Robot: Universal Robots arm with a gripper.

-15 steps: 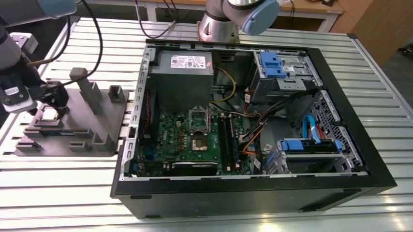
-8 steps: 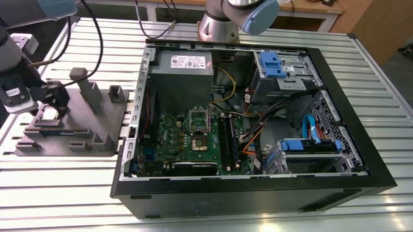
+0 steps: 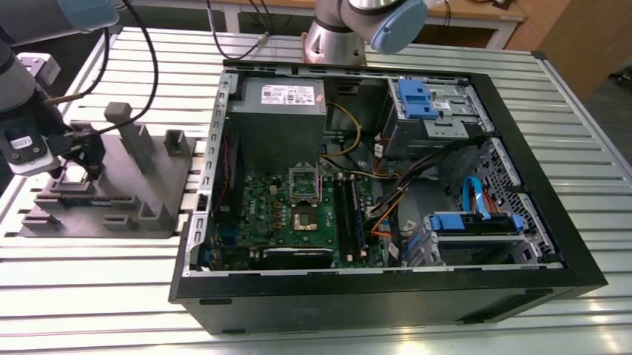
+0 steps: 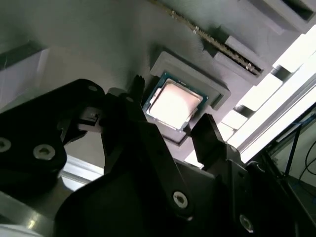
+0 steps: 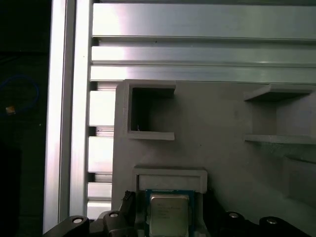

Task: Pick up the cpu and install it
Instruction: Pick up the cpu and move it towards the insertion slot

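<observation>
End effector (image 4: 171,101) open astride cpu (image 4: 174,104), nothing gripped, grey fixture (image 4: 98,39) on slatted table (image 5: 197,19)

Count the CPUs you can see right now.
1. The cpu lies in its nest on the grey fixture, between the gripper's open fingers. Others could be hidden inside the computer case.

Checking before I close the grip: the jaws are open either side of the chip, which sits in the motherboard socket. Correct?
No. The second wrist view shows the chip sitting in a pocket of the grey holder, not the motherboard socket. The jaws are open either side of it, as you said.
</observation>
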